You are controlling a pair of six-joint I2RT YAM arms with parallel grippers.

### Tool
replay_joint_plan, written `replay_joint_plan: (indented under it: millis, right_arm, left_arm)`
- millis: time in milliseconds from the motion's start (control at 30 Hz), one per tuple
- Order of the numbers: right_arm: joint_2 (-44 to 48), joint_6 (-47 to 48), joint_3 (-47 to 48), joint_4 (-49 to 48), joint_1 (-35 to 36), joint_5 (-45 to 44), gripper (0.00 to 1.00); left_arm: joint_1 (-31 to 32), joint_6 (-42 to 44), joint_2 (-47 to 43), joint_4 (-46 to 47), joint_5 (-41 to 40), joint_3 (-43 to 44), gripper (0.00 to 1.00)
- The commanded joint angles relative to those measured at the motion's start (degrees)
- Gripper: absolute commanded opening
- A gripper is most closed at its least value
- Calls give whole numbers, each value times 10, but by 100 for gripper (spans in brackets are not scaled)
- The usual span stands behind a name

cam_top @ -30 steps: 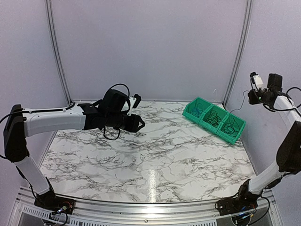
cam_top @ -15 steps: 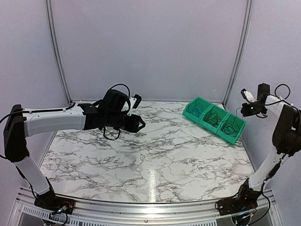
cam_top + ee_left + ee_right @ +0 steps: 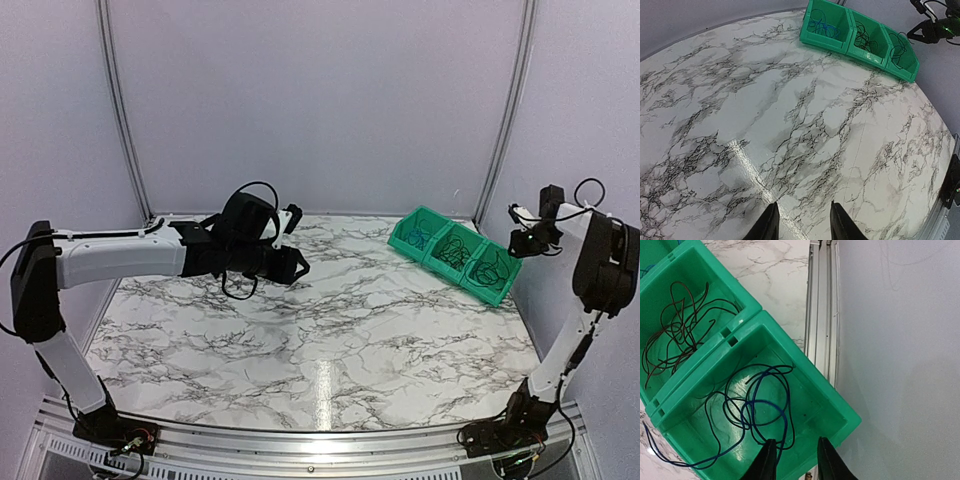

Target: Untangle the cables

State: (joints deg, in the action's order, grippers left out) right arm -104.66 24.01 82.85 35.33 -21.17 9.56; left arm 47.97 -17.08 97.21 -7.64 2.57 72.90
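As right gripper (image 3: 796, 441) gapes, cables (image 3: 754, 407) beyond fingertips (image 3: 768, 452)

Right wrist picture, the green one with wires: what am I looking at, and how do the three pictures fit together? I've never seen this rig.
These are two robot arms bolted at the near edge of a marble table. The wide picture looks down from above and behind them. The other two come from a camera on each wrist, with that arm's two fingers at the bottom. Yours shows the right gripper, open and empty, above the end bin of three joined green bins at the table's far right corner. Dark blue and black cables lie looped inside it. The left gripper is also open, holding nothing, over the table's middle.
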Motion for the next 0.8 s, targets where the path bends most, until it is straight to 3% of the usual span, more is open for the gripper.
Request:
replay_joint_plan:
  millis: [0, 200, 433, 667, 700, 767]
  right_arm:
    - [34, -11, 8, 13, -4, -4, 33]
    - [135, -4, -53, 8, -4, 5, 36]
    - [274, 5, -136, -25, -4, 204, 40]
    - [366, 50, -206, -37, -4, 253, 44]
    - [379, 55, -199, -27, -4, 270, 47]
    - [408, 26, -193, -40, -4, 280, 71]
  left_arm:
    - [0, 8, 7, 3, 3, 8, 36]
    - [-1, 13, 3, 1, -10, 7, 37]
    - [-35, -3, -14, 0, -22, 6, 38]
    - [-88, 17, -84, 1, -107, -7, 41]
    - [-91, 29, -94, 2, -127, -8, 42]
    - [-96, 43, -115, 7, -159, -15, 43]
